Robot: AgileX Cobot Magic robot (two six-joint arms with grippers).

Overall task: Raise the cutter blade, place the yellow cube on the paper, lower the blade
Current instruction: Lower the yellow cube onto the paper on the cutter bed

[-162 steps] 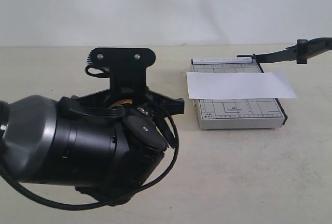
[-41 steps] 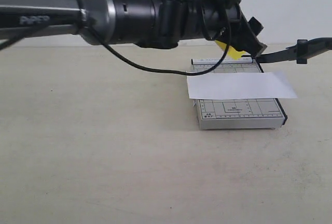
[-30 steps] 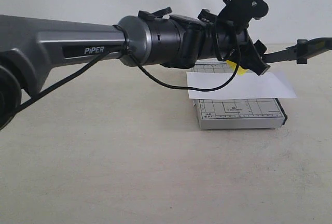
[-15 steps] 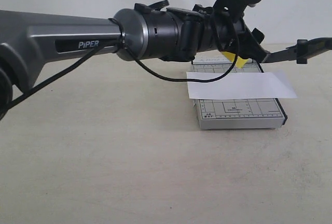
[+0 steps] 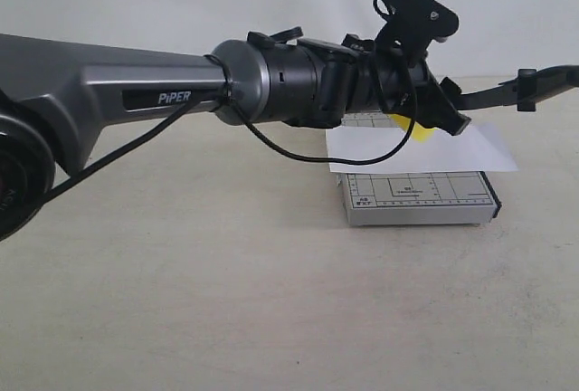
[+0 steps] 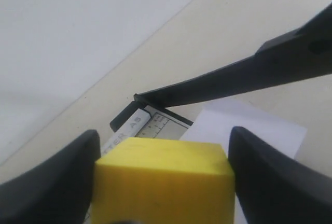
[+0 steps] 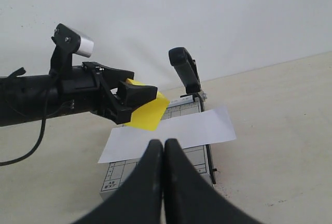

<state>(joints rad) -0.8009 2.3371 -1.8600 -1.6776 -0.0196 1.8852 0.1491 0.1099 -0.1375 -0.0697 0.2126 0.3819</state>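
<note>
Holding: the left gripper (image 5: 441,123) pinches the yellow cube (image 5: 422,133), one black finger (image 6: 49,182) against each side face.
Cube look: bright yellow with plain faces and crisp edges. The left wrist view shows its top and front faces filling the gap between the fingers. In the right wrist view it sits tilted, one corner pointing down.
Cube place: in the air over the far part of the paper (image 5: 479,151), toward the hinge end of the cutter board (image 5: 421,199). The low corner is well clear of the sheet.
Paper: a white strip lying flat across the grey gridded board, both ends hanging past the board's sides.
Blade: the cutter blade (image 5: 507,90) is raised. Its thin black arm slants up from the hinge at the board's far corner to a thick rounded handle, off the paper.
Right gripper: the right gripper (image 7: 164,149) has its fingers pressed together with nothing between them. It hovers on the near side of the board, well apart from the cube.
Left arm: it reaches in from the left of the exterior view across the board's far edge, a black cable looping beneath it.
Edges: the outer finger of the left gripper sits just beside the blade's arm, leaving a narrow gap there. The board's near edge and front strip of grid show uncovered.
Open room: the beige table (image 5: 226,300) spreads wide in front of the board and to its left.
</note>
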